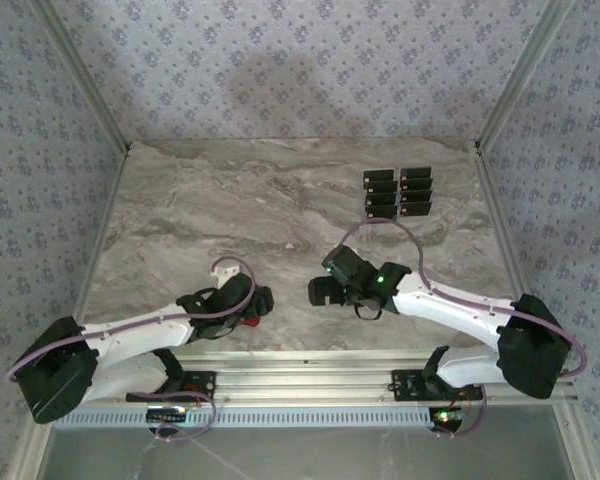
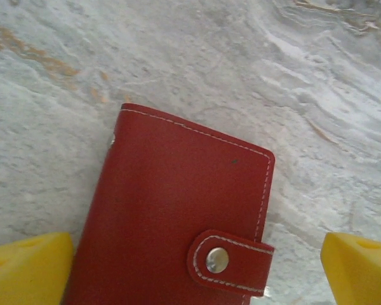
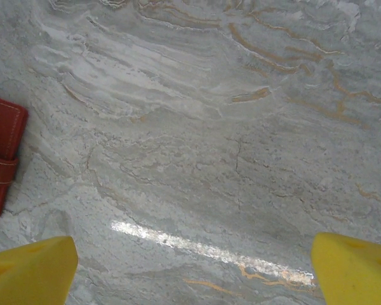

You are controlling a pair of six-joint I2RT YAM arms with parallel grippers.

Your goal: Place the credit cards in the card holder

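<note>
1. Step in hand: judged to be the opening stage. The wallet [image 2: 171, 210] lies shut on the table [image 1: 230, 200] near its front edge, left of centre, with the snap tab [image 2: 232, 260] fastened
2. Cards [image 1: 398, 192]: set out in two neat columns at the far right of the table, well apart from the wallet. None appears loaded
3. Left gripper [image 2: 192, 267]: jaws spread wide, one yellow finger [image 2: 25, 267] on each side of the wallet, holding nothing. Whether it touches the wallet cannot be told
4. Right gripper [image 3: 190, 270]: jaws spread wide over bare table just right of the wallet, whose edge shows at the left of the right wrist view. It holds nothing
5. Next move, in my judgement: steady the wallet, free the tab and fold the cover back before fetching any card. The tab lies flat, so one fingertip must get under its edge while the other gripper pins the body; otherwise the wallet is likely to slide on the smooth stone
</note>
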